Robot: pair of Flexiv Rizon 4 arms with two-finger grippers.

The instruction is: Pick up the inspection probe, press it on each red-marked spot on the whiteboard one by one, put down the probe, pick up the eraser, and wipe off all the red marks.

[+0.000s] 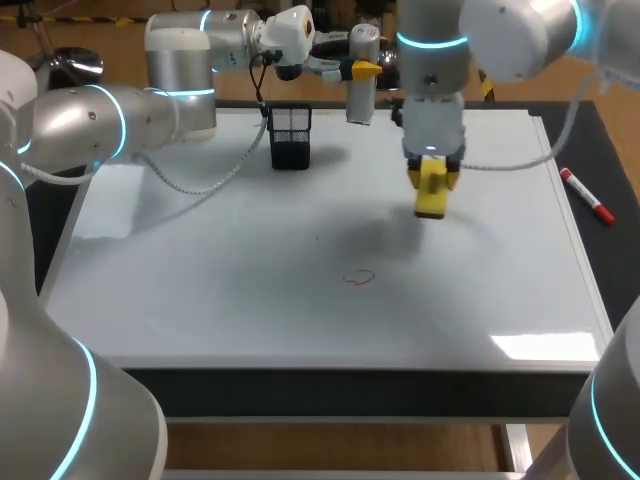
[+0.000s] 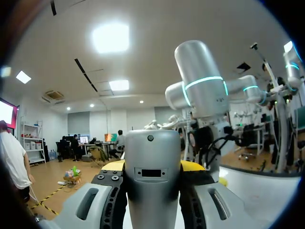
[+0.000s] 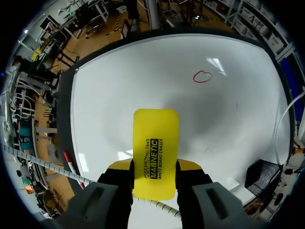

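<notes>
The silver cylindrical inspection probe (image 1: 362, 75) hangs upright above the whiteboard's (image 1: 200, 280) far edge, with my left gripper (image 1: 358, 70) shut on it. In the left wrist view the probe (image 2: 152, 176) fills the gap between the fingers of that gripper (image 2: 152, 167). My right gripper (image 1: 433, 165) is shut on the yellow eraser (image 1: 431, 203), held just above the board's far middle. From the right wrist the eraser (image 3: 155, 143) sticks out past the gripper (image 3: 155, 167). One red loop mark (image 1: 358, 277) lies nearer the front, ahead of the eraser (image 3: 202, 76).
A black mesh holder (image 1: 290, 135) stands on the far part of the board, left of the probe, and shows beside the right gripper (image 3: 262, 179). A red marker (image 1: 587, 195) lies on the dark table right of the board.
</notes>
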